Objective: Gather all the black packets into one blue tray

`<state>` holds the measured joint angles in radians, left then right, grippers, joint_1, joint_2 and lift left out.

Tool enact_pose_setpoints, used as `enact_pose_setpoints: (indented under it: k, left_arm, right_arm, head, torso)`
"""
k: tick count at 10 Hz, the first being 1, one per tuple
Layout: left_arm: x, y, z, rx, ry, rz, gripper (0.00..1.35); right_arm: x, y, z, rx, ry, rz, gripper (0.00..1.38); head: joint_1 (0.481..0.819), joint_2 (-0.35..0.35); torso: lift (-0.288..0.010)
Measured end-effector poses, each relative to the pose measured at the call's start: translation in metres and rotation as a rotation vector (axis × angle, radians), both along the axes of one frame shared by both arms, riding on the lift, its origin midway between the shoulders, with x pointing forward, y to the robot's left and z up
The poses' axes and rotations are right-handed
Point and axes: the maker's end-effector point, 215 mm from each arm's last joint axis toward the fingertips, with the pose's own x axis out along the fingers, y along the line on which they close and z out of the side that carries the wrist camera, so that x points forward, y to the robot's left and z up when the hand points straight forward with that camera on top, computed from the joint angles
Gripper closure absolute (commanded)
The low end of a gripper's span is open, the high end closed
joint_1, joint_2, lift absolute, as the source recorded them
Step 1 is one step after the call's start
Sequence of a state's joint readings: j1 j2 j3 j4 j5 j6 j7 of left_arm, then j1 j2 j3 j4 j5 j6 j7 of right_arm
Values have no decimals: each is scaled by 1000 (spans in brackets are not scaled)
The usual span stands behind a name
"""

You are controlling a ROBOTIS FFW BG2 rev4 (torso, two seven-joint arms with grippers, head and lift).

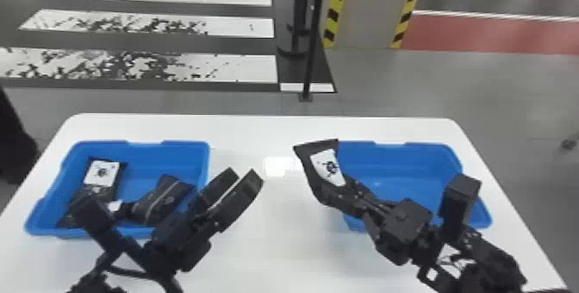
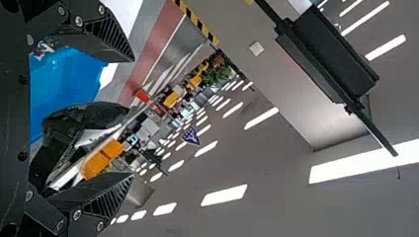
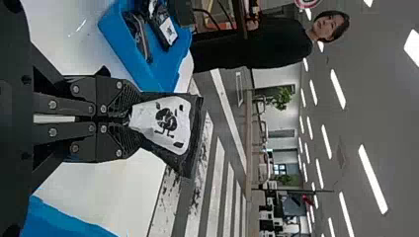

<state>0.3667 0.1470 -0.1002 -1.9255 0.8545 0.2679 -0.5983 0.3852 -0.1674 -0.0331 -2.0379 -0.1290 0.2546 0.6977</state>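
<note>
Our right end effector [image 1: 346, 193] grips black packet [image 1: 327, 167], 5 o'clock in head view. Other packets [image 1: 102, 173] in left tray [image 1: 185, 154], 8 o'clock; right tray [image 1: 400, 154], 4 o'clock, empty. Left end effector [image 1: 244, 173], 7 o'clock, spread open. Tabletop [image 1: 275, 236] beneath trays.

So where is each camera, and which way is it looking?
Head view: on the robot's head, looking forward and down at the table, left blue tray and right blue tray; both arms show.
Left wrist view: on that wrist, looking past the left gripper, its fingers open, towards the right blue tray and room.
Right wrist view: on that wrist, looking along the right gripper, shut on a black packet.
Shared: head and right wrist views show that packet.
</note>
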Motion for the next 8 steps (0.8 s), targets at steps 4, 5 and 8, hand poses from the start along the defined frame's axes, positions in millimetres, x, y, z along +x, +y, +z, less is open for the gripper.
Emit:
enact_pose_setpoints:
  k: [4,5,8]
  left_arm:
    - [24,-22,-9,-84,55,-46,283]
    - [26,-33,-11,-99,69,-70,364]
    - [30,-53,-5,-139,74,-96,789]
  right_arm:
    - [-18,45,19,18,-65,171,1279]
    - [-19,57,25,14,-85,209,1279]
    - [-25,83,32,-1,-111,289,1279]
  head:
    - [695,-54]
    - [695,-53]
    - [695,-46]
  torso:
    - [-110]
    - [-110]
    - [-110]
